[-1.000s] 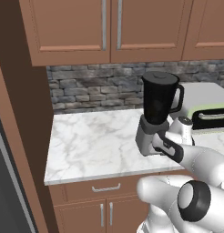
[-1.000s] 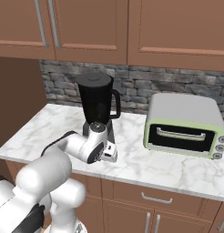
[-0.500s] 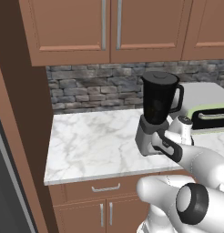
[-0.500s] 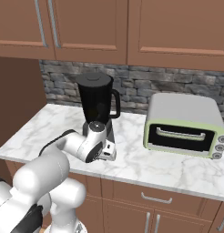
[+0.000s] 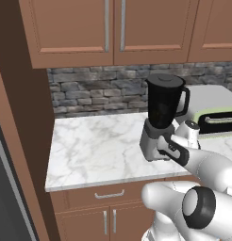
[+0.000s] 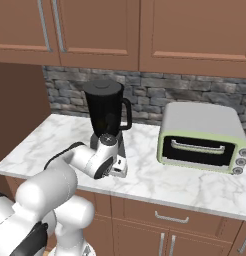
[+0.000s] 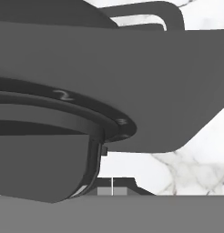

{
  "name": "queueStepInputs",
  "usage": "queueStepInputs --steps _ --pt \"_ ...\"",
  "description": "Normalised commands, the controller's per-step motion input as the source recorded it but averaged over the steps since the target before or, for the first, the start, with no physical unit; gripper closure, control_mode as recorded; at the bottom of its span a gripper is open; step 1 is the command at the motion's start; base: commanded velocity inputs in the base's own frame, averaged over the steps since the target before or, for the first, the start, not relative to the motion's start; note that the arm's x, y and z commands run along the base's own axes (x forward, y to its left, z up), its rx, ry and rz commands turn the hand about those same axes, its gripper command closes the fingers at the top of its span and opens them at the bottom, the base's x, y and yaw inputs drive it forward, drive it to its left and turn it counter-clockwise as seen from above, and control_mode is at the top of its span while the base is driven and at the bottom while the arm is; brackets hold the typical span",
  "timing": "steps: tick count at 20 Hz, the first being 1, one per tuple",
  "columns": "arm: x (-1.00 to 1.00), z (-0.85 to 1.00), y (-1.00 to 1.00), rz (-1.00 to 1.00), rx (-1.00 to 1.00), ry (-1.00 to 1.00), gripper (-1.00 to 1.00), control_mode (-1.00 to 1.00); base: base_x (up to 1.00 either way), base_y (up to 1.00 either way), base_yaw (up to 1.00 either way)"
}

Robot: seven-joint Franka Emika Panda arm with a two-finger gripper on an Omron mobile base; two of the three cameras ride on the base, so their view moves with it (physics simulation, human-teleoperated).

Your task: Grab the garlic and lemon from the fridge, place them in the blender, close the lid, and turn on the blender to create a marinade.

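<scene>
The blender (image 5: 165,101) (image 6: 105,107) stands on the marble counter, a tall black jar with a side handle on a grey square base (image 5: 148,141). The dark lid (image 5: 164,81) (image 6: 102,86) sits flat on top of the jar. My gripper (image 5: 160,145) (image 6: 118,162) presses up against the front of the base. In the hand view the round dial (image 7: 45,150) looms very close under the grey base (image 7: 132,91). My fingertips are hidden, so their spread is unclear. The garlic and lemon are out of view; the jar is opaque.
A pale green toaster oven (image 6: 202,132) (image 5: 217,120) stands right of the blender. Brown wall cabinets (image 5: 113,28) hang above a stone backsplash. The fridge's dark edge (image 5: 2,188) and its brown frame rise at the far left. Bare marble counter (image 5: 94,146) lies left of the blender.
</scene>
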Motion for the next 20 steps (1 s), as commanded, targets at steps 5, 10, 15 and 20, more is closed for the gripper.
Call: queueStepInputs --steps 5,10,15,20 --pt "0.00 0.00 0.13 0.00 0.00 0.00 1.00 -1.00 0.00 0.00 0.00" --pt "0.00 -0.02 0.01 0.00 0.00 0.00 1.00 -1.00 0.00 0.00 0.00" --pt "0.00 0.00 0.00 0.00 0.00 0.00 1.00 -1.00 0.00 0.00 0.00" --pt "0.02 -0.19 0.00 0.00 -0.02 -0.03 1.00 -1.00 0.00 0.00 0.00"
